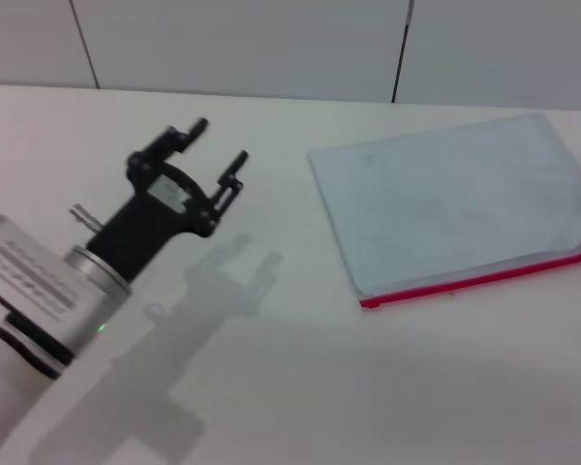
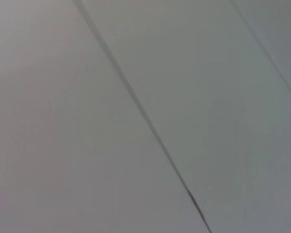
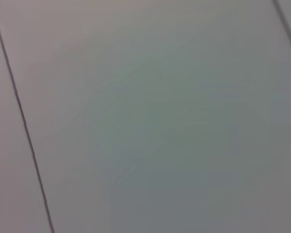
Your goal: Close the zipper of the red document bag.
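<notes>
Showing only pale wall panels and thin dark seams, both wrist views; nothing of the table, the pouch or any fingers. Right gripper nowhere in sight. Red document bag flat on the white table, right of centre, its near-right corner cut off by the head view's edge. Long axis running left to right, rising slightly toward the right. Zipper along the near long edge, slider too small to make out. Left gripper raised above the table, well left of the pouch, fingers spread apart, holding nothing, pointing away toward the wall.
</notes>
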Robot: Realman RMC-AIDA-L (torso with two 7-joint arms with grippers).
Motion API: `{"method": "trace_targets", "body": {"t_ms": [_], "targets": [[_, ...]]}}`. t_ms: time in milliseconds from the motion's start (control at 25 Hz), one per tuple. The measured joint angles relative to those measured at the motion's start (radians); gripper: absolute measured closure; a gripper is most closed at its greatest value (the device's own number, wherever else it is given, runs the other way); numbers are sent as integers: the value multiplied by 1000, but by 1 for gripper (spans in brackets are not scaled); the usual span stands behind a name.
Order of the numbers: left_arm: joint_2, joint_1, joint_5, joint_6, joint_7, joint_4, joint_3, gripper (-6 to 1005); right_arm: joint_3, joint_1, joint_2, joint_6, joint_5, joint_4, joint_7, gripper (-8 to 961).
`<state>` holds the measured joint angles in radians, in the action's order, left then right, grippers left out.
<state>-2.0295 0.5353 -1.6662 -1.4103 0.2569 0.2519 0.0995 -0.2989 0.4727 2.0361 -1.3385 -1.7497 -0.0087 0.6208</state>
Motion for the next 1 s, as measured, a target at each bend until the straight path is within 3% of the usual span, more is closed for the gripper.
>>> {"method": "trace_targets", "body": {"t_ms": [240,400,560,1000], "targets": [[1,-8,1,-31,-287,-105,-12,369,-2,-45,8,-112,93,172,-410,420],[1,-10,1,-39,-348,-131,-14,295,0,-45,9,-113,110,215,-507,273],[1,-10,1,-42,-352,-133,-14,292,9,-42,8,-108,118,228,-524,151],[2,-13,2,-49,-356,-134,-14,288,11,-46,7,-108,118,235,-523,157]]}}
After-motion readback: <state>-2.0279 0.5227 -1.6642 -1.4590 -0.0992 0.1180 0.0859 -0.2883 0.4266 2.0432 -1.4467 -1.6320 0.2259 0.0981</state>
